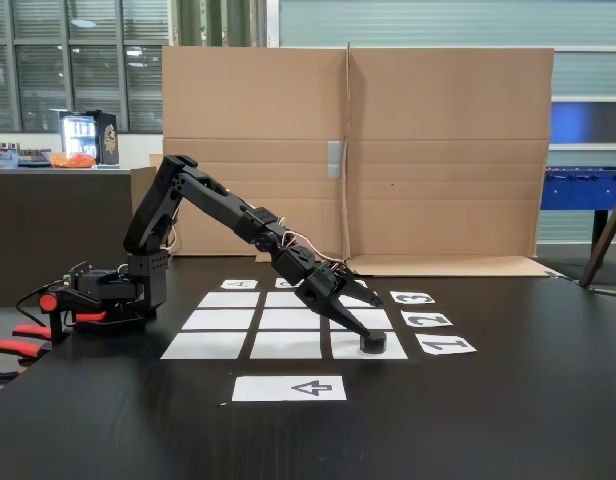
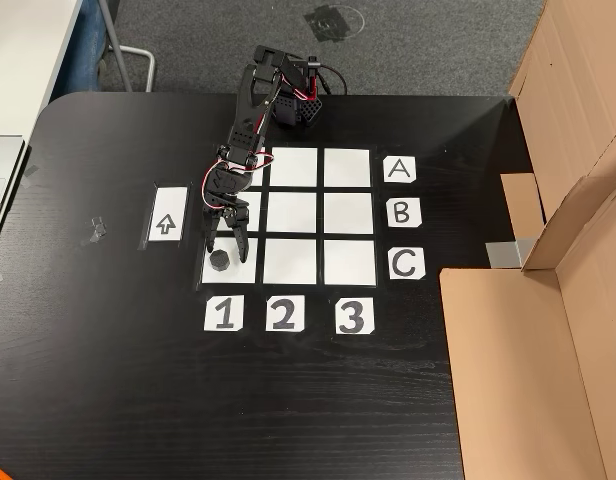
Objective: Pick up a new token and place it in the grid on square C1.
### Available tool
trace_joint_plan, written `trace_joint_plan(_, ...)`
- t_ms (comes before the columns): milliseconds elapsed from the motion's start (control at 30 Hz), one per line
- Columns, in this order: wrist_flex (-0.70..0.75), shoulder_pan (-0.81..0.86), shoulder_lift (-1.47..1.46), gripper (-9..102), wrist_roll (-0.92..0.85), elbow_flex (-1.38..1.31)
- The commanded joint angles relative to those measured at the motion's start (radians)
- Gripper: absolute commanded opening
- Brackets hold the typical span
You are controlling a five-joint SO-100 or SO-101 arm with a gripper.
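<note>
In the fixed view, nearest the camera on the black table (image 1: 488, 420) lay the white sheet printed with an arrow (image 1: 289, 388). Just behind it began the grid (image 1: 288, 320) of nine white paper rectangles. The token (image 1: 373, 342), a small black puck, sat on the near right rectangle, square C1 (image 1: 393, 347), beside the label 1 (image 1: 445, 345). Labels 2 (image 1: 426, 319) and 3 (image 1: 412, 298) followed behind it.

The gripper (image 1: 360, 320) reached down over that square with its fingers spread apart, holding nothing; one fingertip came down right at the token, though contact could not be told. The other view from above showed the same: the token (image 2: 219, 261) lay on square C1 (image 2: 243, 268), in the row of label C (image 2: 406, 264) and above label 1 (image 2: 223, 314), with the parted gripper (image 2: 226, 240) just beyond it and the two fingers straddling the square's far edge.

Farther back, the arm's base (image 1: 138, 280) stood at the table's far left edge in the fixed view, and a folded cardboard screen (image 1: 438, 150) rose behind the table.
</note>
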Motion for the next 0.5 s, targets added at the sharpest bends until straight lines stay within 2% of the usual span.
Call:
trace_joint_plan(0, -0.006, 0.008, 0.127, 40, 0.054, -0.044)
trace_joint_plan(267, 0.02, 0.032, 0.33, 40, 0.227, -0.049)
trace_joint_plan(467, 0.161, 0.087, 0.488, 40, 0.342, -0.091)
